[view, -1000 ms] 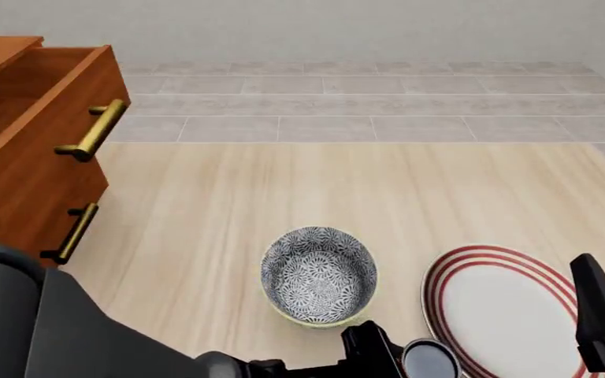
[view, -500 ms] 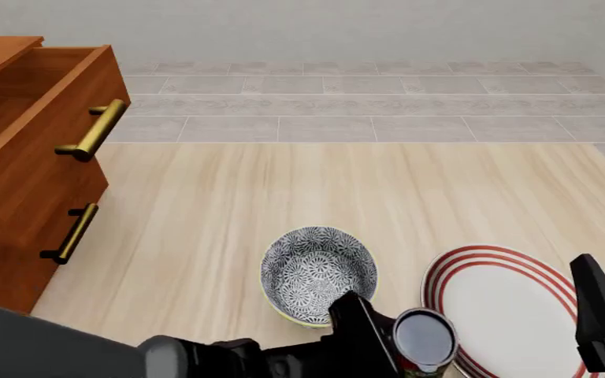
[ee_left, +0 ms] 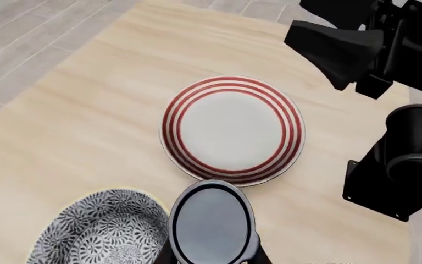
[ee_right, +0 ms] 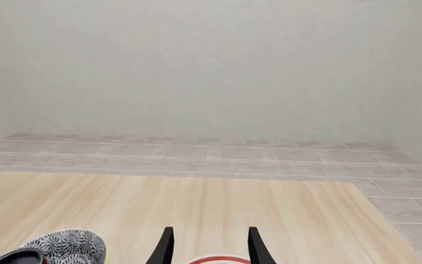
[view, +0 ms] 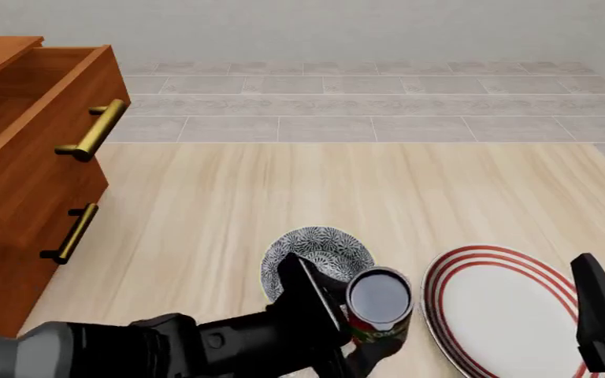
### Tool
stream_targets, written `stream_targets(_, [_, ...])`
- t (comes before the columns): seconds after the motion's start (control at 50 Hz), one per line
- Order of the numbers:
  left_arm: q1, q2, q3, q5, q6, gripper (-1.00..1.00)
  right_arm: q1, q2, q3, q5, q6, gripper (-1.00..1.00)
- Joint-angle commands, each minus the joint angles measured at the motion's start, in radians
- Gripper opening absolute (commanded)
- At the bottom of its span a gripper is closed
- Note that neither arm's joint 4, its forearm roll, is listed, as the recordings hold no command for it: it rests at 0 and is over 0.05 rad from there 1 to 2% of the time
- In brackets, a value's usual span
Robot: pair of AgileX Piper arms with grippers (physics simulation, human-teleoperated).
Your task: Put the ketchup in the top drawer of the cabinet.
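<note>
So the ketchup (view: 380, 303) is off the table, clamped in the left gripper (view: 358, 327) and held upright with its grey top facing the front camera; the red and green label shows just below the rim. Below and just beyond the gripper sits the grey patterned bowl (view: 317, 257), and the red-ringed plate (view: 502, 307) lies to its right side. The pick-up looks done. What remains, as I judge it, is the carry: the top drawer (view: 31, 110) of the cabinet (view: 13, 197) stands pulled open well away to the gripper's left and farther forward, then comes the lowering inside and the release. The right gripper (ee_right: 208, 246) hangs idle, fingers apart and holding nothing, beyond the plate's far side from the can.
</note>
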Motion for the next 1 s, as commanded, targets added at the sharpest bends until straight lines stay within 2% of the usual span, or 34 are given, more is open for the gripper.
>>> stream_targets(0.02, [0.072, -0.163, 0.072, 0.052, 0.016, -1.00, 0.001, 0.000, 0.005, -0.007, -0.002, 1.00])
stream_targets(0.1, [0.086, -0.204, 0.087, 0.078, -0.005, -1.00, 0.005, 0.000, 0.004, -0.005, 0.004, 1.00])
stream_targets(0.16, [0.096, -0.239, 0.098, 0.100, 0.013, -1.00, 0.004, 0.000, -0.002, 0.000, 0.007, 1.00])
stream_targets(0.28, [0.114, -0.317, 0.119, 0.135, -0.002, -1.00, 0.004, 0.000, -0.001, -0.002, 0.007, 1.00])
stream_targets(0.4, [0.167, -0.403, 0.156, 0.157, -0.004, -1.00, 0.006, 0.000, -0.006, 0.003, 0.006, 1.00])
stream_targets(0.44, [0.186, -0.430, 0.161, 0.177, 0.024, -1.00, 0.005, 0.000, -0.008, 0.005, 0.007, 1.00])
stream_targets(0.56, [0.222, -0.513, 0.162, 0.254, 0.031, -1.00, 0.006, 0.000, -0.001, 0.004, 0.014, 1.00])
stream_targets(0.68, [0.243, -0.587, 0.145, 0.350, 0.044, -1.00, 0.004, 0.000, 0.006, 0.001, 0.018, 1.00])
stream_targets(0.72, [0.245, -0.604, 0.130, 0.393, 0.027, -1.00, 0.004, 0.000, 0.003, 0.005, 0.019, 1.00])
stream_targets(0.82, [0.260, -0.669, 0.099, 0.484, 0.061, -1.00, 0.004, 0.000, -0.003, 0.011, 0.018, 1.00])
stream_targets(0.84, [0.272, -0.683, 0.090, 0.510, 0.069, -1.00, 0.004, 0.000, 0.000, 0.008, 0.018, 1.00])
stream_targets(0.88, [0.329, -0.749, 0.078, 0.565, 0.035, -1.00, 0.004, 0.000, 0.006, 0.003, 0.020, 1.00])
stream_targets(0.9, [0.310, -0.752, 0.067, 0.579, 0.076, -1.00, 0.005, 0.000, 0.004, 0.005, 0.019, 1.00])
stream_targets(0.94, [0.325, -0.774, 0.056, 0.621, 0.098, -1.00, 0.005, 0.000, 0.001, 0.008, 0.019, 1.00])
stream_targets(1.0, [0.340, -0.821, 0.000, 0.719, 0.096, -1.00, 0.005, 0.000, -0.004, 0.012, 0.019, 1.00])
